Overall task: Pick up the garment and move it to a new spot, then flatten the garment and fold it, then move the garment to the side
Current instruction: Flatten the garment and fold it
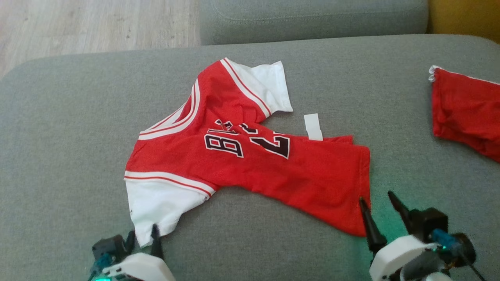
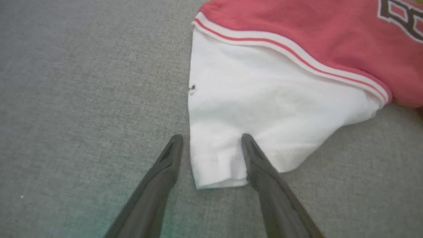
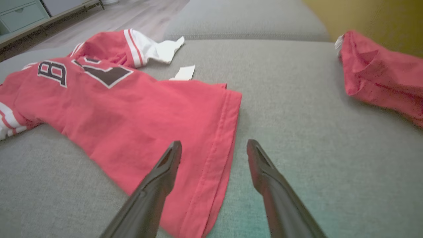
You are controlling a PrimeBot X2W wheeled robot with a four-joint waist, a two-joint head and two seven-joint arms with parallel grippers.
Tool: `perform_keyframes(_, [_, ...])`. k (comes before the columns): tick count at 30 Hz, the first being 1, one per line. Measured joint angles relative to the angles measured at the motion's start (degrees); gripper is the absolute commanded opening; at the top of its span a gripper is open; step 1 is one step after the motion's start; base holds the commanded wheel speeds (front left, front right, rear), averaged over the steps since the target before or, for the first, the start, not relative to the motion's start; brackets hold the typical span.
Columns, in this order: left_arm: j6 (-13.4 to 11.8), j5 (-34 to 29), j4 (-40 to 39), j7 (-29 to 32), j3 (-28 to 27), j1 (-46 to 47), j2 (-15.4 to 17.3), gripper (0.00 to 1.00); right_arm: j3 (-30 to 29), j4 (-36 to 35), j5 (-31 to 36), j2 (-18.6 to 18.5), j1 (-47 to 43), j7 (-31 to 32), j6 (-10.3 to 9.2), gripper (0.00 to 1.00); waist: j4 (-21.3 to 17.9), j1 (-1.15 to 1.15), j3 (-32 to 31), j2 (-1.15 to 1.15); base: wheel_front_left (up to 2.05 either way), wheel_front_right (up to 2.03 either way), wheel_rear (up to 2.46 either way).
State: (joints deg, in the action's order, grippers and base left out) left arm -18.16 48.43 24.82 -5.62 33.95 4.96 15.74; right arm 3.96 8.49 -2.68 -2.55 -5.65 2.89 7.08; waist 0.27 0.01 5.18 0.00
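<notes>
Both wide: left claw (image 2: pixel 211 138) straddles the white sleeve (image 2: pixel 264 105) edge of the shirt (image 1: pixel 250 164), right claw (image 3: pixel 214 142) straddles its red hem (image 3: pixel 228 132). Risk: a shallow bite slips off, or snags the sofa (image 1: pixel 78 117) fabric underneath.

- Grey couch (image 1: pixel 58 117), woven cover; another cushion (image 1: pixel 312 19) butts against its far edge.
- Red cloth (image 1: pixel 465 113), crumpled, on the couch's right side, with white trim at one corner.
- Wood floor (image 1: pixel 97 23), upper left.
- Yellow surface (image 1: pixel 465 15), upper right.
- Pale green cabinet (image 3: pixel 19 13) beyond the floor.
</notes>
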Motion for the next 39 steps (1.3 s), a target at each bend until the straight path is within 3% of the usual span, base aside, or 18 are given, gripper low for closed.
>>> perform_keyframes(1, [0.0, 0.0, 0.0, 0.0, 0.0, 0.2, -0.1, 0.38, 0.4, 0.3, -0.5, 0.0, -0.3, 0.3, 0.00, 1.00, 0.0, 0.00, 0.2, 0.00, 0.00, 0.00, 0.00])
perform_keyframes(3, [0.3, 0.0, 0.1, 0.0, 0.2, 0.6, -0.1, 0.00, 1.5, 0.9, -1.2, 0.0, -1.6, 0.5, 0.00, 1.00, 0.2, 0.00, 0.6, 0.00, 0.00, 0.00, 0.00])
perform_keyframes(17, [-0.3, -0.8, -1.9, -1.8, 0.3, 0.7, 0.2, 0.00, 2.3, 9.4, -3.8, 0.0, -1.3, 0.4, 0.00, 1.00, 1.8, -0.01, 1.9, 0.00, 0.00, 0.00, 0.00])
perform_keyframes(19, [-0.6, -1.0, -2.4, -1.9, 0.3, 0.7, 0.4, 0.00, 2.8, 10.5, -3.8, 0.0, 0.0, 0.1, 0.00, 0.37, 1.9, -0.01, 2.1, 0.00, 0.00, 0.00, 0.00])
perform_keyframes(21, [-0.6, -1.1, -2.8, -2.3, 0.3, 0.7, 0.5, 0.00, 3.5, 11.0, -4.6, 0.0, 1.1, -0.2, 0.00, 0.00, 1.9, -0.01, 2.3, 0.00, 0.00, 0.00, 0.00])
perform_keyframes(29, [-1.3, -1.9, -7.3, -5.0, -1.0, 1.0, 1.5, 0.00, 3.8, 9.3, -6.2, 0.0, 3.9, -2.6, 0.00, 0.00, 1.0, -0.01, 1.1, 0.00, 0.00, 0.00, 0.00])
perform_keyframes(33, [-1.3, -1.9, -12.2, -5.1, -2.4, 2.3, 2.7, 0.00, 2.2, 3.0, -6.0, 0.0, 7.2, -3.1, 0.00, 0.00, 0.6, -0.01, -0.7, 0.00, 0.00, 0.00, 0.00])
perform_keyframes(39, [-2.6, -3.8, -23.4, -3.8, -3.5, 6.5, 7.0, 0.00, -0.7, -8.5, -5.9, 0.0, 11.5, -1.3, 0.00, 0.00, 0.3, -0.01, -3.9, 0.00, 0.00, 0.00, 0.00])
